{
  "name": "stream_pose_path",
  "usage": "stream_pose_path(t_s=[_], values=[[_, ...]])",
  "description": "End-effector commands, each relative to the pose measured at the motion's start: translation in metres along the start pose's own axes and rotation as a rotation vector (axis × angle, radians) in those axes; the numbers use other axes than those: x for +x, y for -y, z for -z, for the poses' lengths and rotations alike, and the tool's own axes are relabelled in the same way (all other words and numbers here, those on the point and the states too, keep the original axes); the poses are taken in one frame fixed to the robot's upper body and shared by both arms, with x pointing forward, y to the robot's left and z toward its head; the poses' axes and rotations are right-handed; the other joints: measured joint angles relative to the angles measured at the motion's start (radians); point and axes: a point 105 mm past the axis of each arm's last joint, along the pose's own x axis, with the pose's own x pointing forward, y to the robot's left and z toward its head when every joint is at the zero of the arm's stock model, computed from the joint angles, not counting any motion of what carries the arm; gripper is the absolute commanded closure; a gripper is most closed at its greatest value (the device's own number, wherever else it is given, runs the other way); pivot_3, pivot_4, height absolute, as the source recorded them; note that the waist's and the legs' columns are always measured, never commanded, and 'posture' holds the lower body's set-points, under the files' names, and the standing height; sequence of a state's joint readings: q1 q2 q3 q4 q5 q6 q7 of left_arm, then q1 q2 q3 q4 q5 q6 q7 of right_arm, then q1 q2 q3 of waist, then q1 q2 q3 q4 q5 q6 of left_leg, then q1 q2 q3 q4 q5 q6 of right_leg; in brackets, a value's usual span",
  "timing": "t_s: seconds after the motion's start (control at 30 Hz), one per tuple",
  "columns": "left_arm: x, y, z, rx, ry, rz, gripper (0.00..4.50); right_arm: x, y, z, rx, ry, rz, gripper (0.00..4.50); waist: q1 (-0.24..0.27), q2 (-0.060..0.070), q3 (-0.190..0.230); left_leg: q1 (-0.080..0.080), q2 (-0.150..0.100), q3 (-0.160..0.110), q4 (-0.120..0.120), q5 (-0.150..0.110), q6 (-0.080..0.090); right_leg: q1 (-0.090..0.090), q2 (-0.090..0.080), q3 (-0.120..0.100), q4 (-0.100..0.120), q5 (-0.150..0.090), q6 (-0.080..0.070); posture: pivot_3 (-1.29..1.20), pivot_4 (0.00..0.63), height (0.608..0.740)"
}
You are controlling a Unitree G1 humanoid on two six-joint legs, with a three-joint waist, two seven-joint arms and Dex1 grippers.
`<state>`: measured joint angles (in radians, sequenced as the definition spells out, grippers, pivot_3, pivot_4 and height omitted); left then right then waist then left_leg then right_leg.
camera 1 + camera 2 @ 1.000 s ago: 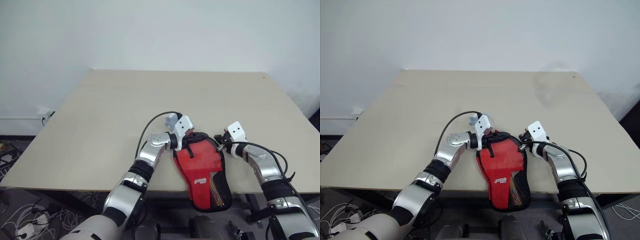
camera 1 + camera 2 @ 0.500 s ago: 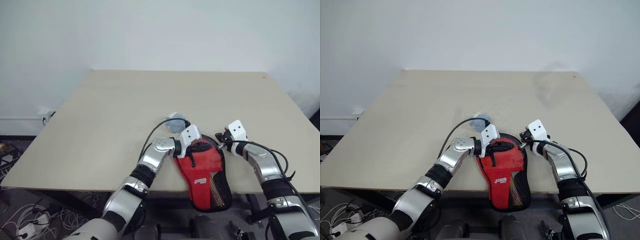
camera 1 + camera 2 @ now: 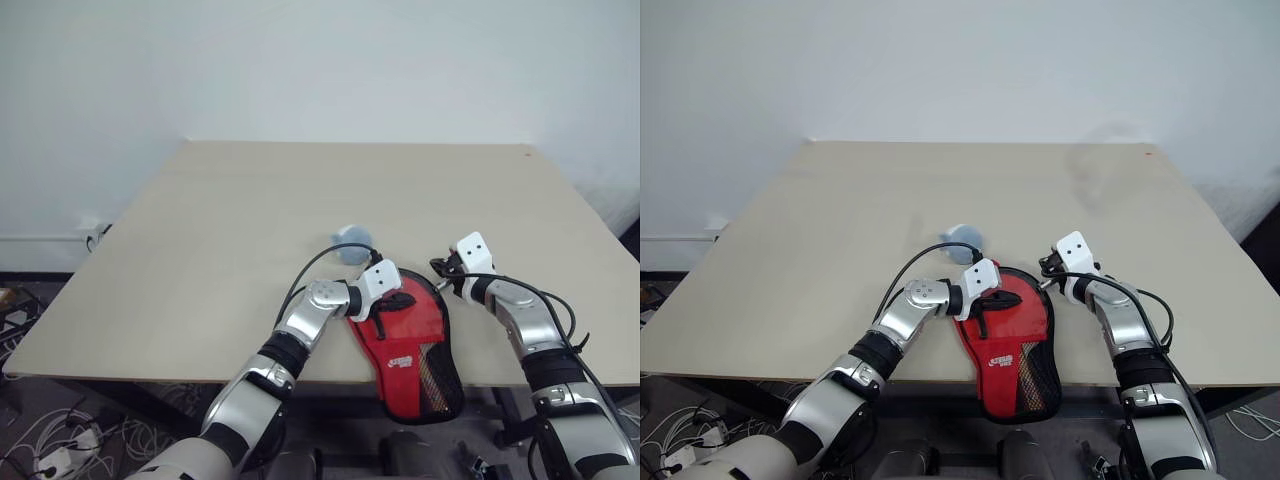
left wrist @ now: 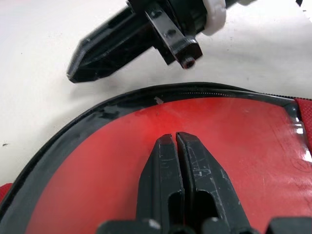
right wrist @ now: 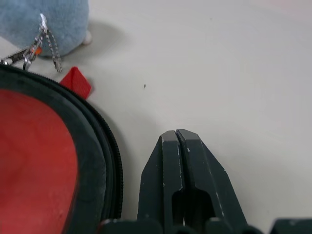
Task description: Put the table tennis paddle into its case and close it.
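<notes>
The case (image 3: 412, 338) is a red pouch with black trim, lying at the table's front edge with its mesh end hanging over. My left gripper (image 3: 397, 298) is shut, its fingers (image 4: 195, 165) lying on the case's glossy red panel (image 4: 229, 126) with nothing between them. My right gripper (image 3: 441, 268) is shut and empty just off the case's far right rim; its fingers (image 5: 165, 170) hover over bare tabletop beside the black zip edge (image 5: 105, 161), and they also show in the left wrist view (image 4: 112, 44). The paddle is hidden.
A small blue-grey plush charm (image 3: 351, 243) on a short metal chain (image 5: 45, 39) lies just beyond the case's far edge, with a little red tab (image 5: 76, 82) near it. The beige table (image 3: 300, 190) stretches away behind; its front edge (image 3: 150, 378) is close.
My left gripper has come down and nearer, from the case's far left rim onto its red top, uncovering the blue charm. The right gripper has hardly shifted.
</notes>
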<state>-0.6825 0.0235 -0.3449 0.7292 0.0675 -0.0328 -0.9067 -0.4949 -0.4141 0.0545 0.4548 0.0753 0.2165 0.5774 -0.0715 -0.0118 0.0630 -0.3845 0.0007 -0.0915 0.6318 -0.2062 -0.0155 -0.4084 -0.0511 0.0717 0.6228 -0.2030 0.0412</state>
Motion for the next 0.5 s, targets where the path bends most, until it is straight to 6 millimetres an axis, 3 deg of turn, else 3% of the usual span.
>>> stream_pose_path(t_s=[0.03,0.5], values=[[0.001,0.004,0.007,-0.001,-0.055,0.036,4.49,-0.001,0.010,-0.023,-0.043,0.065,0.021,4.50,0.000,0.000,0.000,0.000,0.000,0.000,0.000,0.000,0.000,0.000,0.000,0.000,0.000,0.000,0.000,0.00,0.000,0.740],[-0.003,0.005,0.015,-0.218,-0.098,0.007,4.49,0.004,0.014,-0.036,-0.075,0.086,-0.009,4.50,-0.004,0.001,0.000,0.002,0.000,0.000,0.000,0.000,0.000,0.002,0.000,0.001,0.001,0.000,0.000,0.00,0.000,0.740]])
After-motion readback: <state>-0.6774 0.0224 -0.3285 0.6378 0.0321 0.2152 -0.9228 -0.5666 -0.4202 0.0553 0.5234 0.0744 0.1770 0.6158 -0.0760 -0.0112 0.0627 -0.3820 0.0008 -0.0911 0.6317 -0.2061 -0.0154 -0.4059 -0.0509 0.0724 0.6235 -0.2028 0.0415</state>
